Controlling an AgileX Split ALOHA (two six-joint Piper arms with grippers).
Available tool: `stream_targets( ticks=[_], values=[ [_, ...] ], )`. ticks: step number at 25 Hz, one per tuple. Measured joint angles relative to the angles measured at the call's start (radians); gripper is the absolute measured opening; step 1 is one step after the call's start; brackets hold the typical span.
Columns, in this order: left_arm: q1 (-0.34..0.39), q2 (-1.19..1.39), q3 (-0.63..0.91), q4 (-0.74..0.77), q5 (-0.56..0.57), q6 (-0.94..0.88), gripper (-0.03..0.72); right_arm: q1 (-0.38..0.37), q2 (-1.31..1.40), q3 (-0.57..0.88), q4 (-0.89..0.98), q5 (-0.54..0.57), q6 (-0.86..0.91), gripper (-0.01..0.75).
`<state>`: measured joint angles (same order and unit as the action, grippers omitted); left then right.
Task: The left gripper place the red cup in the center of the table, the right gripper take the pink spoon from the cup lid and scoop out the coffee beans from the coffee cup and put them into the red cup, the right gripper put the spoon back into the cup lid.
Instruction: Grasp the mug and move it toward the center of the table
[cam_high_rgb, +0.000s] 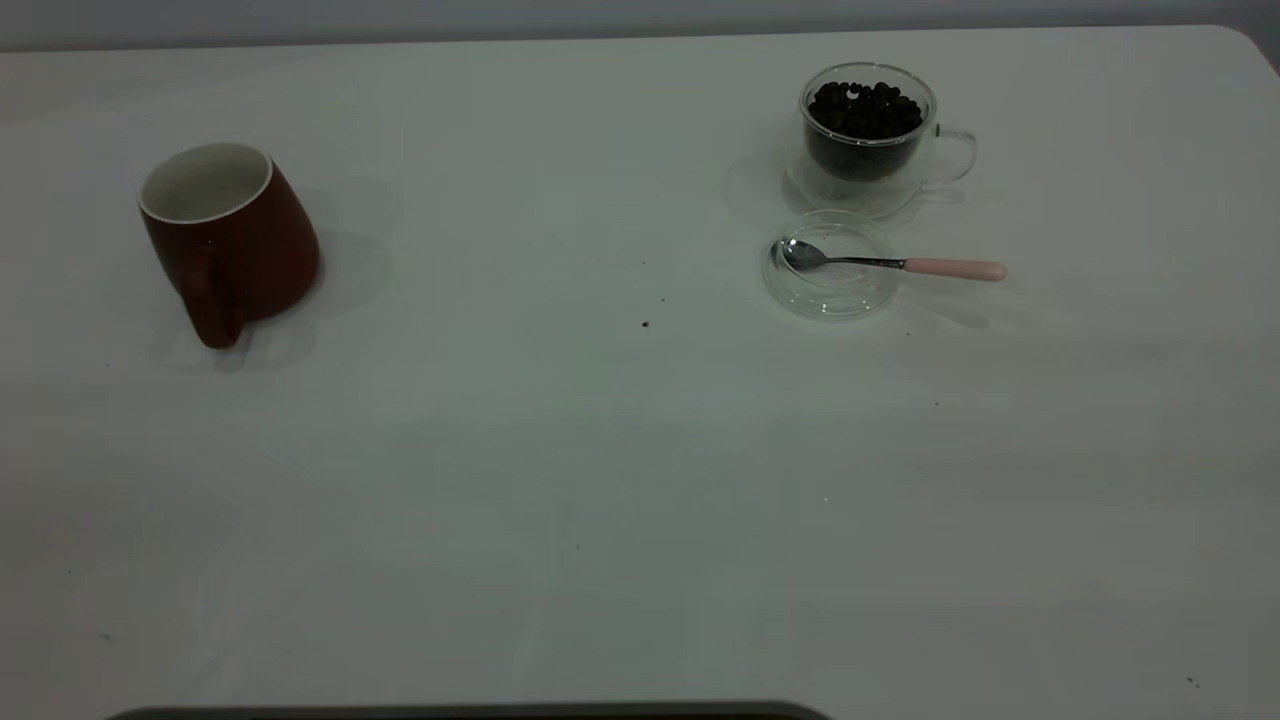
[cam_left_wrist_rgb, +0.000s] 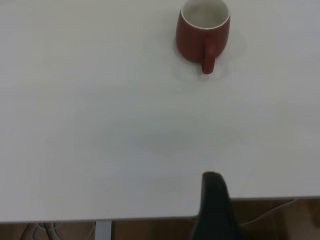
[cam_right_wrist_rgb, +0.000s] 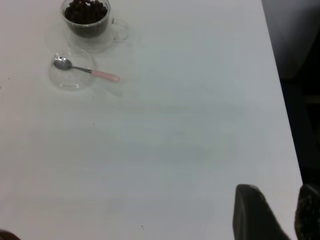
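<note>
A: From outside, neither arm shows. The dark red rounded ceramic mug (cam_high_rgb: 232, 240) stands upright at the left of the white surface (cam_high_rgb: 560, 480), its handle toward the camera. The clear glass cup (cam_high_rgb: 868, 135) of dark coffee beans (cam_high_rgb: 865, 108) sits at the far right, and the pink-handled spoon (cam_high_rgb: 895, 262) rests in the clear round lid (cam_high_rgb: 830, 265) beside it.

B: Left wrist?

A: The mug (cam_left_wrist_rgb: 203, 31) is well ahead of the left end effector (cam_left_wrist_rgb: 216, 210); whether it's wide or narrow, I can't tell. Take the body squarely and lift without tilting.

B: Right wrist?

A: The right end effector (cam_right_wrist_rgb: 272, 212) has its fingers apart and empty, over the surface's edge, the spoon (cam_right_wrist_rgb: 86, 70) far ahead.
</note>
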<state>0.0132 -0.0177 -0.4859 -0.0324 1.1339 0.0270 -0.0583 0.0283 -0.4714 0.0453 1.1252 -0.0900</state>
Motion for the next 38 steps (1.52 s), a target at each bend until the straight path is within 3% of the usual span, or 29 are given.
stream_targets(
  ticks=[25,31,38],
  values=[
    [0.000,0.022,0.000,0.000,0.000,-0.001,0.586,0.000,0.000,0.000,0.000,0.000,0.000,0.239],
    [0.000,0.301,-0.089,0.046,-0.130,0.004,0.586,0.000,0.000,0.000,0.000,0.000,0.000,0.239],
    [0.000,0.730,-0.199,0.280,-0.278,0.026,0.586,0.000,0.000,0.000,0.000,0.000,0.000,0.239]
  ],
)
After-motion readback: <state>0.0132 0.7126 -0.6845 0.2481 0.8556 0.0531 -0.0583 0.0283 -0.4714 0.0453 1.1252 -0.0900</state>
